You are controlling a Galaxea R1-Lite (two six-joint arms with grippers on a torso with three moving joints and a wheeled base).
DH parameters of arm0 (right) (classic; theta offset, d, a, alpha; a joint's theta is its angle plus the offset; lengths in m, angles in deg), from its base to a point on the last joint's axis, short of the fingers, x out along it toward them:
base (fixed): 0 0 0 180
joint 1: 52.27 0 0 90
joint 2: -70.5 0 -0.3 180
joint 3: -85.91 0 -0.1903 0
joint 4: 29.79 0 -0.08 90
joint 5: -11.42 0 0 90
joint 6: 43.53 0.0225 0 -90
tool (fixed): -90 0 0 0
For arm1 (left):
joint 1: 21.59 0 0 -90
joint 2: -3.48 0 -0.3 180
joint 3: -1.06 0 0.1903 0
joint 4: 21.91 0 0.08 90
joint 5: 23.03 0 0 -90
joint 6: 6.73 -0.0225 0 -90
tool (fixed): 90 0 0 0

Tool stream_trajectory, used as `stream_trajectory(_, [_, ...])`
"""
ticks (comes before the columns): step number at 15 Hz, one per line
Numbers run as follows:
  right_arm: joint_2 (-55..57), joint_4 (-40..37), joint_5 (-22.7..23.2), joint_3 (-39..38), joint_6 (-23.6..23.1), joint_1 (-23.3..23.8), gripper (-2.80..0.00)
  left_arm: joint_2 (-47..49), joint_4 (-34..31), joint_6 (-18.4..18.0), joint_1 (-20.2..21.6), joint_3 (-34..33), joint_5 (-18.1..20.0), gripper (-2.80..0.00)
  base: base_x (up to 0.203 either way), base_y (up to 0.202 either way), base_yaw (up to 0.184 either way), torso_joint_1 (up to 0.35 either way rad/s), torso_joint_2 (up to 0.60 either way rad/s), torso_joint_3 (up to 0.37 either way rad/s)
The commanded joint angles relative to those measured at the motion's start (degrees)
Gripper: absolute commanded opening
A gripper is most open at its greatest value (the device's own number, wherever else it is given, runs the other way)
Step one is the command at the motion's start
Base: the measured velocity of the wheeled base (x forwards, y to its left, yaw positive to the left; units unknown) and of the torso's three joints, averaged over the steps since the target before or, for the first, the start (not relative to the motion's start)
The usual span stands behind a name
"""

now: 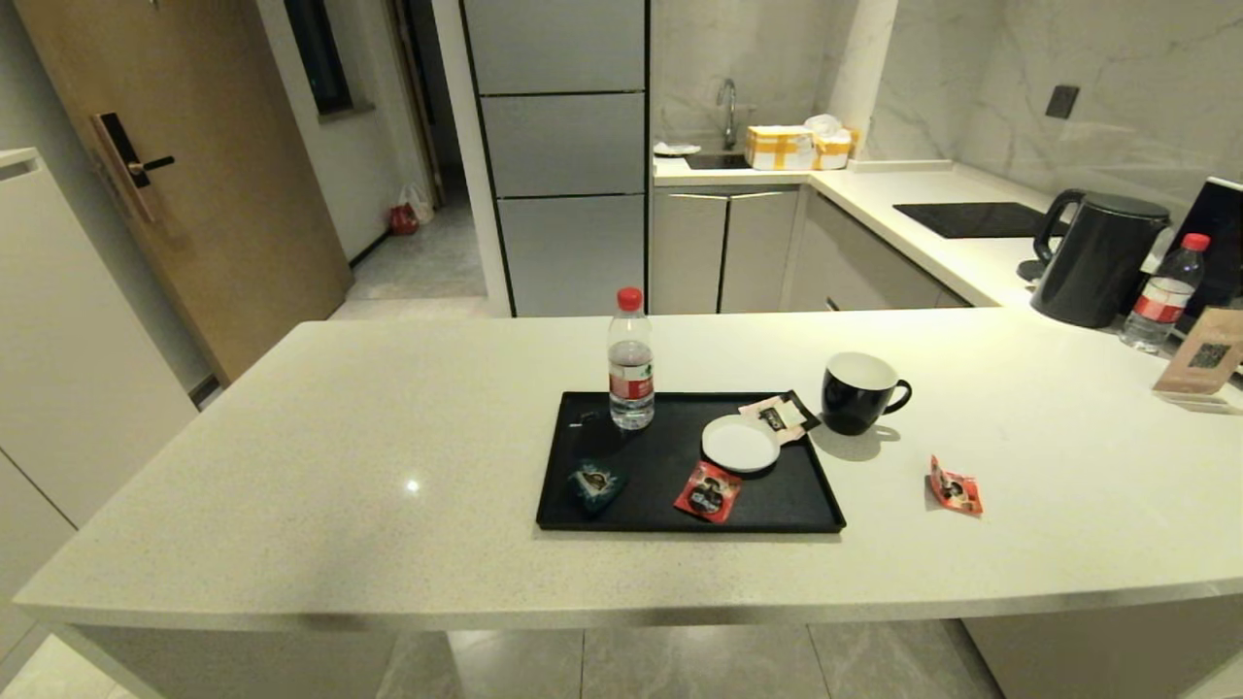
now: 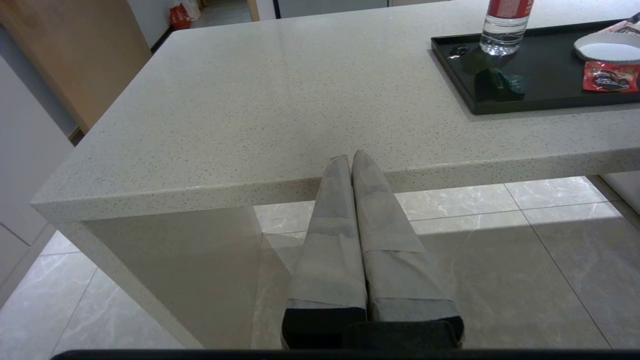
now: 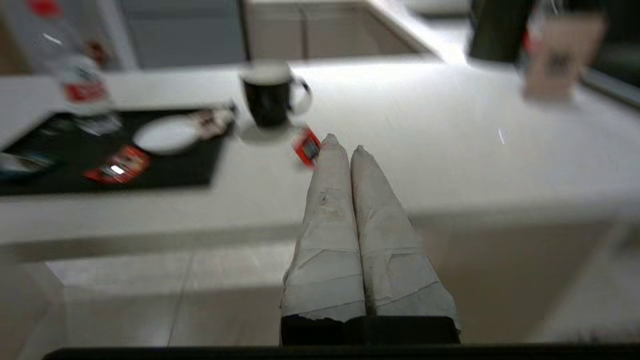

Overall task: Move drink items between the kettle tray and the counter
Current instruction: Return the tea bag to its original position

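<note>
The black mug (image 1: 858, 392) (image 3: 270, 95) stands on the cream counter (image 1: 291, 437) just right of the black tray (image 1: 670, 510). One red sachet (image 1: 707, 491) (image 2: 610, 76) lies on the tray's front part. A second red sachet (image 1: 956, 486) (image 3: 306, 146) lies on the counter, front right of the mug. Neither arm shows in the head view. My left gripper (image 2: 350, 156) is shut and empty, low in front of the counter's front edge. My right gripper (image 3: 343, 144) is shut and empty too, below the front edge, short of the counter sachet.
On the tray are a red-capped water bottle (image 1: 631, 361), a white saucer (image 1: 740, 444), a teal sachet (image 1: 594, 483) and a pale sachet (image 1: 780, 416). At the back right stand a black kettle (image 1: 1097, 254), another bottle (image 1: 1159, 293) and a card stand (image 1: 1202, 361).
</note>
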Motion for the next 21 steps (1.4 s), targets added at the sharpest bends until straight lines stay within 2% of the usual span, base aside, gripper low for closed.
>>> stream_trajectory(1, [0.1, -0.9, 2.6, -1.6, -1.0, 0.0, -2.80, 0.0, 0.0, 0.0, 0.0, 0.0, 0.0, -2.80, 0.000, 0.000, 0.000, 0.000, 0.00, 0.000])
stream_trajectory(2, [0.2, -5.5, 4.1, -1.6, -1.0, 0.0, -2.80, 0.0, 0.0, 0.0, 0.0, 0.0, 0.0, -2.80, 0.000, 0.000, 0.000, 0.000, 0.00, 0.000])
stream_trajectory(3, [0.3, -6.0, 5.1, -1.6, -1.0, 0.0, -2.80, 0.0, 0.0, 0.0, 0.0, 0.0, 0.0, -2.80, 0.000, 0.000, 0.000, 0.000, 0.00, 0.000])
stream_trajectory(17, [0.8, -5.0, 4.4, -0.2, 0.0, 0.1, -2.80, 0.0, 0.0, -0.1, 0.0, 0.0, 0.0, -2.80, 0.000, 0.000, 0.000, 0.000, 0.00, 0.000])
stream_trajectory(19, [5.2, -7.6, 4.3, 9.1, 1.8, 0.1, -2.80, 0.0, 0.0, -0.1, 0.0, 0.0, 0.1, -2.80, 0.000, 0.000, 0.000, 0.000, 0.00, 0.000])
stream_trajectory(20, [9.0, -10.8, 4.3, 17.5, 3.5, 0.1, -2.80, 0.0, 0.0, 0.0, 0.0, 0.0, 0.0, -2.80, 0.000, 0.000, 0.000, 0.000, 0.00, 0.000])
stream_trajectory(21, [13.3, -17.4, 4.2, 26.8, 5.0, 0.2, -2.80, 0.0, 0.0, -0.1, 0.0, 0.0, 0.1, -2.80, 0.000, 0.000, 0.000, 0.000, 0.00, 0.000])
